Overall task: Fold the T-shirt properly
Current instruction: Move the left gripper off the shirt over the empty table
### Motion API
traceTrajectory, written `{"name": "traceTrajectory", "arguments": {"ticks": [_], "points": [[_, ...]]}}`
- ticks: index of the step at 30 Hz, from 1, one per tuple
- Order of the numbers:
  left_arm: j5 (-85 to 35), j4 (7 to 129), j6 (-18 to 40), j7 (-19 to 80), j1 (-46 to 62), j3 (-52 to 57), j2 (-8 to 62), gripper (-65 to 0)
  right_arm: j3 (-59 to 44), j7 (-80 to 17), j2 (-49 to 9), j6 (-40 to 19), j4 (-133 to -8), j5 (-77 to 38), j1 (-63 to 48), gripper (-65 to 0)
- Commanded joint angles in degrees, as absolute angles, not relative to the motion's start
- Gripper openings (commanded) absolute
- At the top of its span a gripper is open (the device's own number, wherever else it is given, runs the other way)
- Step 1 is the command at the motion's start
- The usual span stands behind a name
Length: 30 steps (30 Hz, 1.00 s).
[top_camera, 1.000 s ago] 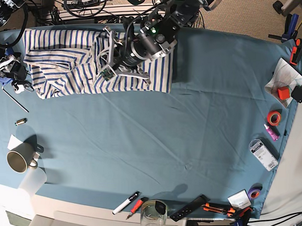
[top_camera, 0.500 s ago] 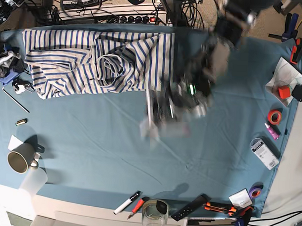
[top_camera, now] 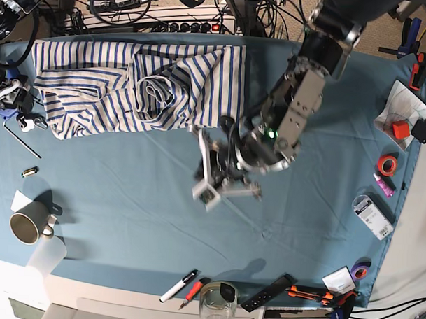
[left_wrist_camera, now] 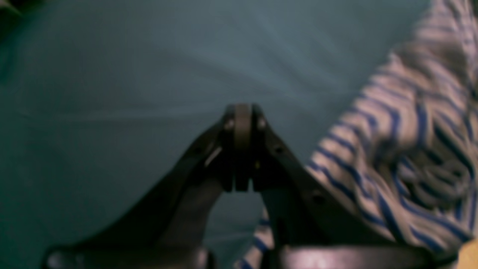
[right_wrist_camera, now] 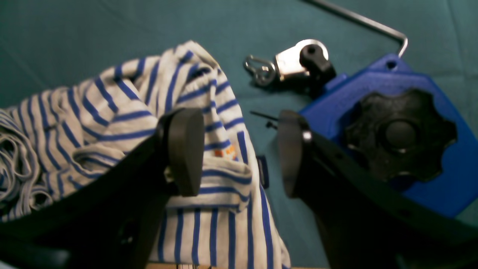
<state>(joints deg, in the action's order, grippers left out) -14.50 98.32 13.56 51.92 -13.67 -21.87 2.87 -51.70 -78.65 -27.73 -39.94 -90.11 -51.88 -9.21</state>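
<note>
Hovering the left gripper (top_camera: 204, 165) over the teal cloth (top_camera: 148, 220), with its jaws pinched together. Holding the right gripper (right_wrist_camera: 237, 153) wide, with its fingertips standing apart over the right-hand part of the T-shirt (right_wrist_camera: 209, 186) in the right wrist view. Seeing the T-shirt lying bunched and stretched across the upper left of the base view, reaching to the upper middle, wrinkled around its centre and lying flatter toward the left gripper's side. Finding a metal clasp (right_wrist_camera: 295, 61) and a blue case (right_wrist_camera: 429, 97) with a black knob (right_wrist_camera: 399, 134) just beside the shirt's end. Moving outward, spotting a mug (top_camera: 29, 223) at the lower left of the base view, with a white cup (top_camera: 47, 255) just below. Passing along the near edge, meeting a black-and-white marker (top_camera: 178, 285), a red marker (top_camera: 194, 292), a glass (top_camera: 217, 306) and a long black remote (top_camera: 266, 293). Looking to the right side, noticing an orange roll (top_camera: 386, 165), a pink tube (top_camera: 383, 185) and a white box (top_camera: 373, 219)
</note>
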Motion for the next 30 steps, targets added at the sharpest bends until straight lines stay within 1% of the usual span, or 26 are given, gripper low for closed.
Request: {"name": "traceTrajectory", "arguments": {"ticks": [1,17,30], "points": [[-14.6,99.6,13.2,49.6,-16.2,-21.5,2.4,-65.0,-52.1,-77.3,-29.4,-40.0,-91.1,-52.9,-8.7,-33.4],[-14.7,99.6,13.2,50.5,-16.3,-21.5,2.4,-65.0,-52.1,-74.5,-29.4,-40.0,-91.1,-53.1,-8.7,-33.4],[-15.5,99.6,13.2,51.4,-16.4,-21.5,2.4,-65.0,-52.1,-74.5,-29.4,-40.0,-91.1,-53.1,-8.7,-33.4]]}}
